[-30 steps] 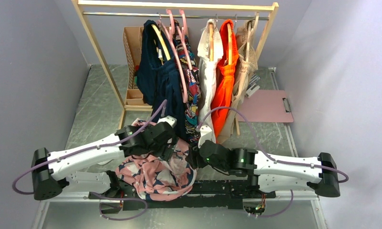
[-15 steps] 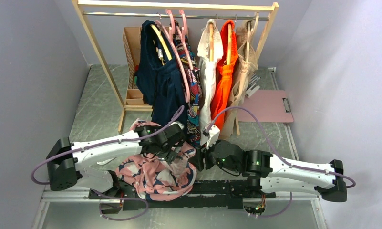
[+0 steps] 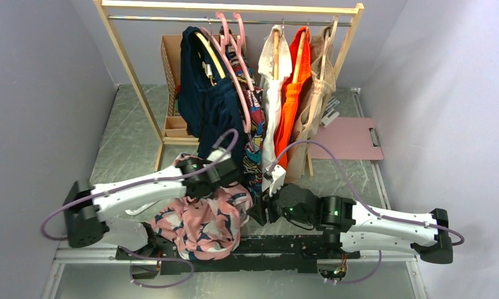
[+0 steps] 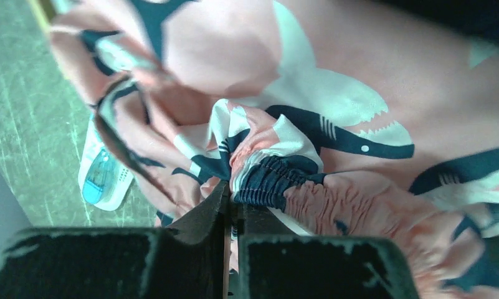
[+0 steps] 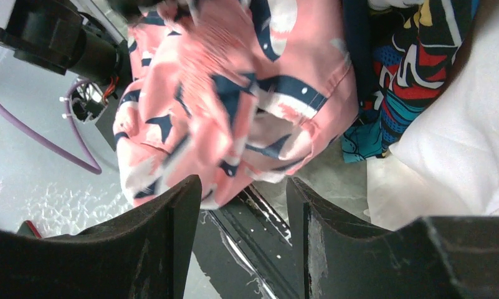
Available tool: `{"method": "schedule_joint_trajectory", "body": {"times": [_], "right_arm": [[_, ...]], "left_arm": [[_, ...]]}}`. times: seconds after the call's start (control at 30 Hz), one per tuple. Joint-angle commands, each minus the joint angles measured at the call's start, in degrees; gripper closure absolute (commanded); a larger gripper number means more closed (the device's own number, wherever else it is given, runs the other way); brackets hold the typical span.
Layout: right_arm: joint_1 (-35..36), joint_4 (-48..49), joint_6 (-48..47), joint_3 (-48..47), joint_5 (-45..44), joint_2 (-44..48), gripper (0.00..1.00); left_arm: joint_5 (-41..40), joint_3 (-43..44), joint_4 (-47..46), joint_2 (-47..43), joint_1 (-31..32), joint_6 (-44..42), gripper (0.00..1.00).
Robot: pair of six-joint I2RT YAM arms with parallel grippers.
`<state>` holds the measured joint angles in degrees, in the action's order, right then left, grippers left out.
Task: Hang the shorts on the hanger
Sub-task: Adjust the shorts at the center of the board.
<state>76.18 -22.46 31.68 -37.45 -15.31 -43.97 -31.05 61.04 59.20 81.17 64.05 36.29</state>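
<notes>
The pink shorts (image 3: 203,224) with navy and white print hang bunched over the arms' base rail, below my left gripper (image 3: 225,182). In the left wrist view that gripper (image 4: 234,199) is shut on the shorts' gathered navy waistband (image 4: 278,180), with the rest of the shorts (image 4: 334,93) spreading out beyond it. My right gripper (image 3: 259,208) sits just right of the shorts. It is open (image 5: 243,193), with nothing between its fingers, and the shorts (image 5: 234,93) hang ahead of it. The pale-pink hanger (image 3: 234,68) hangs on the rail between the navy and multicolour garments.
A wooden rack (image 3: 134,81) holds a navy garment (image 3: 203,106), a multicolour one (image 3: 253,118), then white (image 3: 271,99), orange (image 3: 290,106) and beige (image 3: 315,93) ones. A pink clipboard (image 3: 346,138) lies at the right and a wooden box (image 3: 171,68) behind the rack.
My left gripper has gone from open to shut on the shorts' waistband. The right arm shifted slightly right, then stayed put.
</notes>
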Motion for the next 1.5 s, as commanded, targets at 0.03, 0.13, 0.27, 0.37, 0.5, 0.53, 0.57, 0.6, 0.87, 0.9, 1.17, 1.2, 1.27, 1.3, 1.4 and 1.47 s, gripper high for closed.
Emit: {"method": "schedule_joint_trajectory", "body": {"times": [0.03,0.13,0.27,0.37,0.5,0.53,0.57,0.6,0.87,0.9,1.17,1.2,1.27,1.3,1.4,1.47], "right_arm": [[-0.16,-1.77,-0.76,-2.78,3.44,-1.84,0.44],[0.55,0.34,-1.37,-5.20,7.17,-5.50,0.43],[5.93,3.40,-1.51,-9.39,5.56,-11.06,0.39],[11.96,6.31,-1.57,-12.91,-0.60,-15.20,0.35],[18.92,10.44,-1.20,-15.78,-9.07,-19.19,0.32],[20.31,11.18,-0.83,-16.33,-11.27,-20.09,0.31],[21.13,11.70,-0.34,-16.89,-13.13,-21.14,0.31],[21.62,12.17,1.01,-17.28,-14.63,-22.17,0.30],[21.77,5.71,11.61,-26.78,-20.76,-36.49,0.29],[21.73,3.60,13.06,-28.10,-22.18,-37.98,0.29],[21.62,-10.71,22.72,-31.64,-32.47,-43.16,0.48],[21.60,-12.12,23.32,-31.39,-33.43,-42.49,0.62],[21.25,-14.78,23.10,-31.09,-35.41,-39.86,0.93],[21.20,-16.47,22.06,-31.52,-36.45,-37.96,1.00],[21.16,-18.53,12.37,-34.91,-38.43,-29.91,1.00],[21.13,-20.37,4.99,-39.42,-39.14,-25.33,1.00]], "left_arm": [[-8.28,8.52,9.86,-12.77,-0.58,10.04,0.93],[-8.60,9.95,9.40,-18.43,-0.59,11.58,0.93],[-10.00,12.04,10.64,-22.08,-0.80,13.41,0.93],[-11.80,14.13,12.89,-21.73,-0.98,14.25,0.93],[-13.10,16.21,14.93,-19.79,-1.20,14.39,0.93],[-13.23,16.48,15.05,-19.32,-1.25,14.42,0.93],[-13.25,16.56,14.92,-19.01,-1.29,14.23,0.93],[-13.25,16.45,14.51,-18.83,-1.36,14.00,0.93],[-11.81,15.62,11.46,-18.24,-1.91,11.84,0.93],[-11.95,15.91,11.65,-17.86,-1.96,11.79,0.93],[-10.78,15.67,11.29,-18.46,-2.00,12.41,0.93],[-10.67,15.61,11.21,-19.01,-2.00,12.40,0.93],[-10.41,16.47,11.57,-20.16,-2.00,12.19,0.93],[-10.05,18.08,11.80,-20.51,-2.00,11.65,0.93],[-8.19,25.93,12.53,-21.42,-2.00,8.16,0.93],[-5.69,30.92,11.53,-22.63,-2.00,5.38,0.93]]}}
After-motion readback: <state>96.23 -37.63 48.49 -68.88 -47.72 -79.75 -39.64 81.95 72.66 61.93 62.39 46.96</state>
